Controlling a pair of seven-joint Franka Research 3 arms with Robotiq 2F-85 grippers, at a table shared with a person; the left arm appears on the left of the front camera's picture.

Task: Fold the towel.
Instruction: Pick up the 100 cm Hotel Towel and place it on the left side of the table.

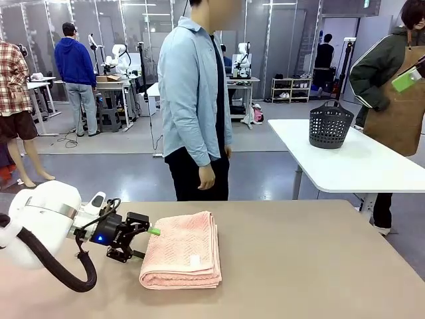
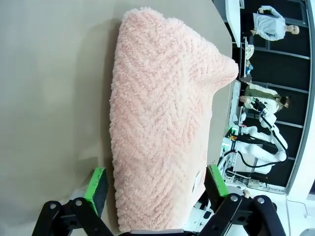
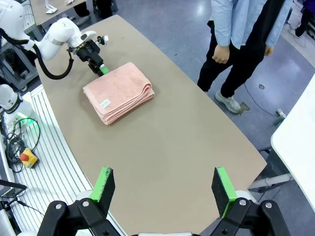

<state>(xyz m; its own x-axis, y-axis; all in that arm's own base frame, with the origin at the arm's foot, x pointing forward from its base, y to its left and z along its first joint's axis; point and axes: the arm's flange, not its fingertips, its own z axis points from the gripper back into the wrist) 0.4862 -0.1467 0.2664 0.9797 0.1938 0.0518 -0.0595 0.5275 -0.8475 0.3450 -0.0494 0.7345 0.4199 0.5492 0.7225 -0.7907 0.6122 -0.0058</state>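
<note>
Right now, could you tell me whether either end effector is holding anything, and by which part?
Nothing is firmly held. The left end effector straddles the folded towel at its left edge, fingers not yet clamped. The right end effector hangs open above the table.

The worktop (image 1: 299, 266) is a plain tan-brown slab with rounded corners, its far edge toward the person. On it lies the towel (image 1: 182, 250), salmon-pink with a herringbone weave, folded into a thick rectangular stack. It sits left of the middle, nearer the far edge than the robot's, its layered edges facing the near edge and a small white label on top.
</note>
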